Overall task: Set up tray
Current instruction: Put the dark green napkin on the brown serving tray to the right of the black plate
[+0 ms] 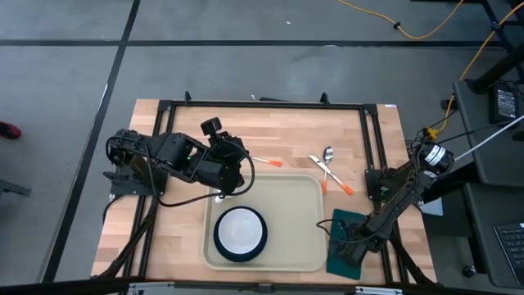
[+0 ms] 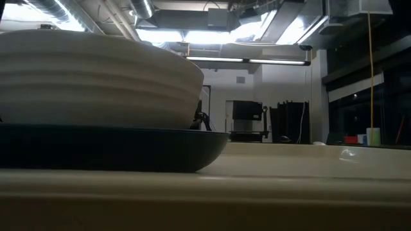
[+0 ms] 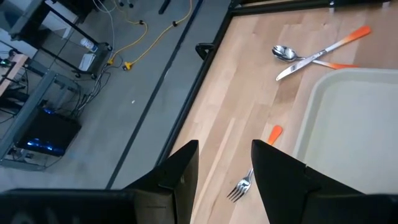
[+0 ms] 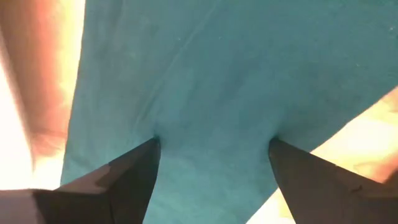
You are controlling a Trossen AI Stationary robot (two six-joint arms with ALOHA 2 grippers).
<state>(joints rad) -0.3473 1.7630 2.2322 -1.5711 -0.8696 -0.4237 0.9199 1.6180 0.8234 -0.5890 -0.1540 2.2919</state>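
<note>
I see the cream tray (image 1: 303, 192) lying flat on the wooden tabletop (image 1: 172, 123), between my two arms, with a dark teal plate (image 1: 241, 233) carrying a white bowl (image 2: 96, 77) in its near-left part. My right pincer (image 4: 213, 163) is down at the dark green napkin (image 1: 345, 246), which lies just off the tray's right edge at the near right corner; its fingers stand spread wide with their tips pressed onto the cloth, nothing clamped between them. My left pincer (image 3: 225, 180) hovers above the tabletop at the tray's far left corner, fingers apart and gripping nothing. Just ahead of it and far below lies an orange-handled fork (image 3: 252, 174), on bare wood beside the tray's rim. Farther out from the left pincer, beyond the tray's far edge, a spoon (image 3: 311, 56) and a knife (image 3: 323, 53) with orange handles lie crossed over each other on the wood, touching, apart from the tray.
</note>
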